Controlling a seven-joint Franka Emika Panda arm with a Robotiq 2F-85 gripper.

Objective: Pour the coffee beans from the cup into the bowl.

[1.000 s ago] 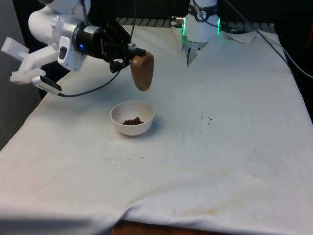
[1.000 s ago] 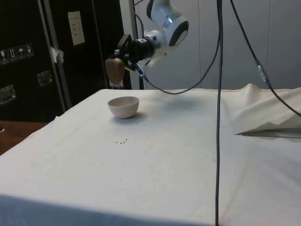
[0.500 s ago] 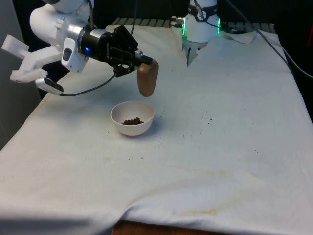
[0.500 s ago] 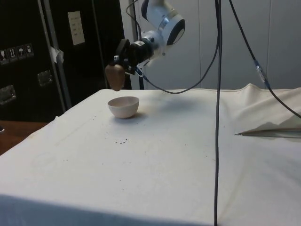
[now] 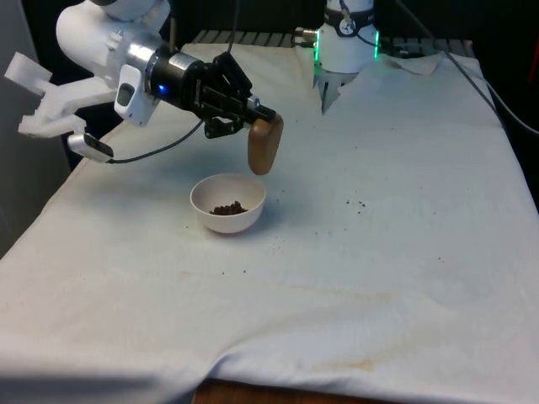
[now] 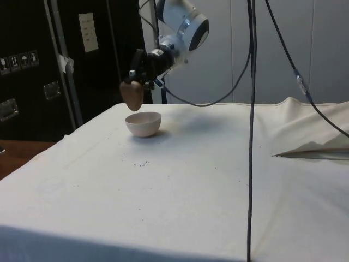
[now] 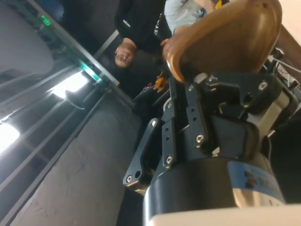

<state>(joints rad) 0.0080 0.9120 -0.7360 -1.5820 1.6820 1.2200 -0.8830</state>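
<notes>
Overhead, clamped in the black gripper (image 5: pixel 253 118) — a brown cup (image 5: pixel 264 144), upended, hanging just above the far rim of a white bowl (image 5: pixel 227 203) on the tablecloth (image 5: pixel 379 252), with coffee beans (image 5: pixel 227 208) inside.

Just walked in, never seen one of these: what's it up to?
The gripper holds a brown cup tipped over, mouth down, above a white bowl on the table. Coffee beans already lie in the bowl, and a few are scattered on the cloth. A person appears in the wrist view.
</notes>
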